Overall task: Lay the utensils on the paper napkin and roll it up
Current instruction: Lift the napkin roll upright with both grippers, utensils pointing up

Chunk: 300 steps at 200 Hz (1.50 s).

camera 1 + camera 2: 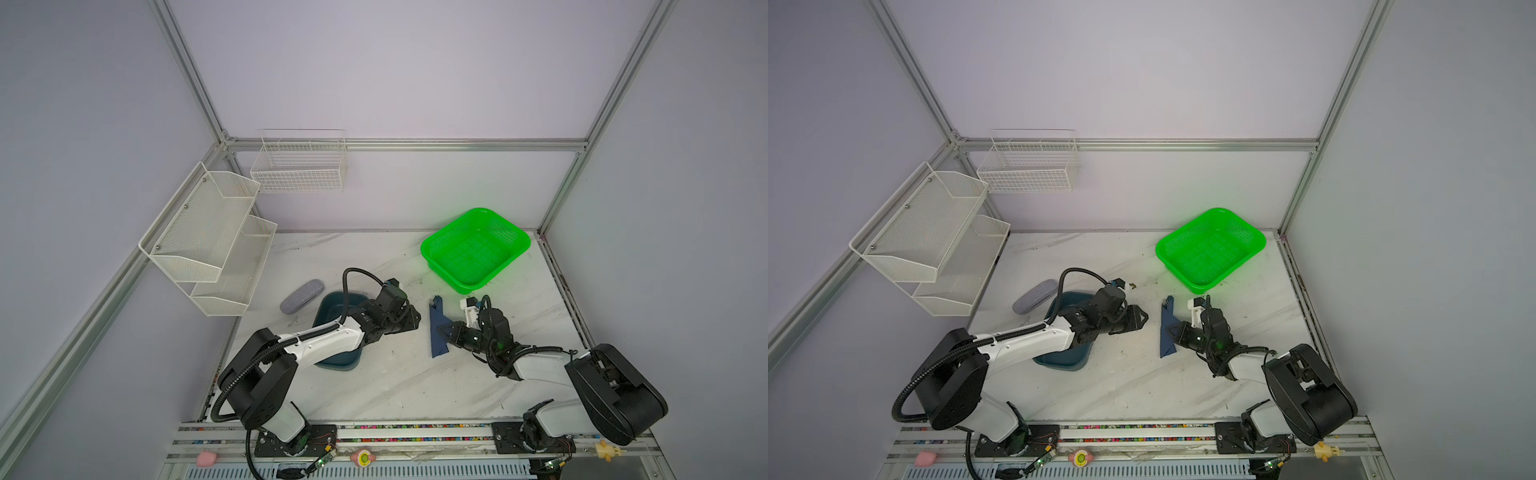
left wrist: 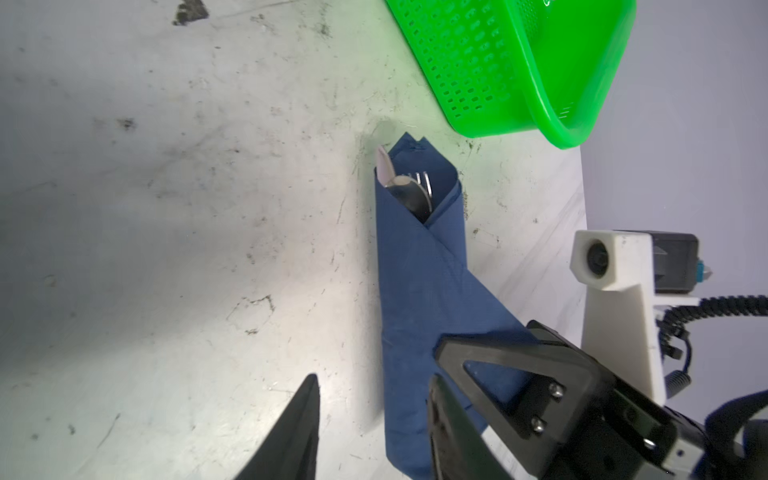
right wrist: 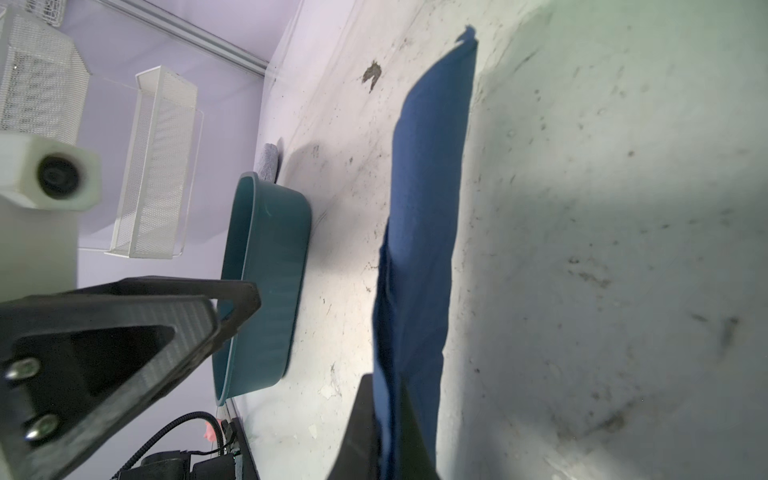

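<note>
The paper napkin [image 1: 438, 332] [image 1: 1167, 334] lies on the table right of centre, rolled into a long navy bundle [image 2: 419, 282] [image 3: 428, 187]. At its far end the utensils [image 2: 409, 195] poke out as shiny silver tips; their handles are hidden inside the roll. My right gripper [image 1: 445, 331] [image 1: 1173, 332] [image 3: 384, 388] is shut on a flap of the napkin at the roll's near half. My left gripper [image 1: 417, 320] [image 1: 1144, 320] [image 2: 374, 386] is just left of the roll with its jaws apart, holding nothing.
A green basket [image 1: 476, 249] [image 1: 1210, 249] [image 2: 498, 62] stands behind the roll at the back right. A dark teal tray [image 1: 328, 303] [image 3: 266, 270] lies under the left arm, with a grey case [image 1: 301, 296] beside it. White mesh racks [image 1: 208, 237] hang on the left wall.
</note>
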{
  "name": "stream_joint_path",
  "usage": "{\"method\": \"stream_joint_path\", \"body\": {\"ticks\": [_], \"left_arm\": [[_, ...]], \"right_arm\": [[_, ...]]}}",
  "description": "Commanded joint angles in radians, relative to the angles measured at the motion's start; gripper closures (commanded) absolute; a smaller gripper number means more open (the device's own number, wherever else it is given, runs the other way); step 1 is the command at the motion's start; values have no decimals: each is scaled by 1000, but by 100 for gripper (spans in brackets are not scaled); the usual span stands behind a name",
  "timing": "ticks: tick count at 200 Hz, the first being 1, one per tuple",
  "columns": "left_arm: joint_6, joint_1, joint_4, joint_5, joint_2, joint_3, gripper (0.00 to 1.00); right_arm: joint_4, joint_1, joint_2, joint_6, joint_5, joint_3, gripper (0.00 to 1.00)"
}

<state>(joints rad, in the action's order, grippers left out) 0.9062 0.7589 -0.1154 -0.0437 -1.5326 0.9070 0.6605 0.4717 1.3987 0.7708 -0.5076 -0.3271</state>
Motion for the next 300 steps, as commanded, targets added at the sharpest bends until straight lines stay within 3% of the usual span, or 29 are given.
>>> {"method": "stream_joint_path", "body": {"ticks": [1,13,51,72,128,186,225,268,300], "left_arm": [[2,-10,120,47,85,-70,52],[0,-13,134,59,110,-86,46],[-11,-38,183,10,182,-113,39],[-52,-46,303,-30,201,-168,35],[-10,-101,601,-183,246,-299,31],[-27,-122,618,-283,270,-288,19],[-23,-136,638,-349,239,-267,17],[57,-144,786,-395,204,-245,15],[89,-148,799,-413,188,-209,10]], "right_arm": [[45,-2,-54,-29,-61,-21,96],[48,-2,-73,-30,-83,-30,96],[-41,-2,-132,-71,-108,-88,96],[-51,-2,-156,-74,-112,-103,96],[-136,-2,-217,-122,-116,-160,96],[-215,-2,-240,-129,-157,-232,96],[-229,-2,-261,-110,-181,-265,96],[-267,-2,-310,-99,-209,-323,96],[-283,-2,-319,-85,-247,-367,96]]}}
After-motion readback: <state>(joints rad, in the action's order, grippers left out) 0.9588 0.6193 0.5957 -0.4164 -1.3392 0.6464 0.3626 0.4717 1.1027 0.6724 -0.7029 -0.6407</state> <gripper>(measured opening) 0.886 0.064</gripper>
